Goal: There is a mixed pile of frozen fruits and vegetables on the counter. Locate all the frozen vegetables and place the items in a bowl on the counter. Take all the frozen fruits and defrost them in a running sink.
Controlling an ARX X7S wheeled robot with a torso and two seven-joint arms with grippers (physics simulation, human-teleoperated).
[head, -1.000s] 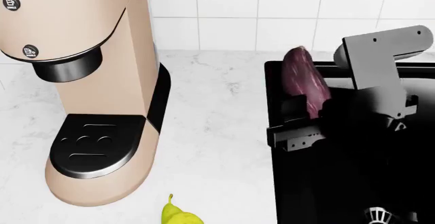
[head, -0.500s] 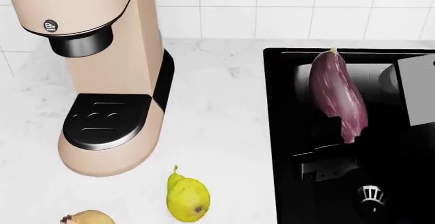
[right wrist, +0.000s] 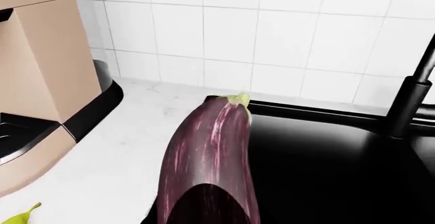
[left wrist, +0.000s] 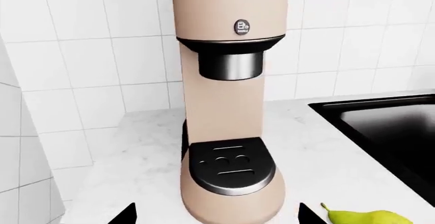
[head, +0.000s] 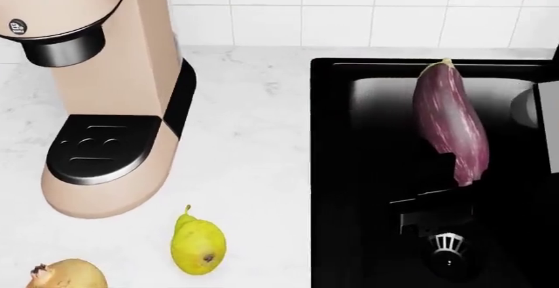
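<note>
The right arm's fingers (head: 436,203), dark and hard to read, apparently clamp the eggplant (head: 450,121), now lower and further right over the sink (head: 332,170), whereas it belongs in the unseen bowl.

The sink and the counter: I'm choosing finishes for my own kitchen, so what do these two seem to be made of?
The sink looks like matte black composite or coated metal: flat dark walls with hardly any reflection, though a render leaves this open. Its drain strainer looks like shiny silver metal. The counter looks like polished white marble or an imitation, with faint grey veins.
</note>
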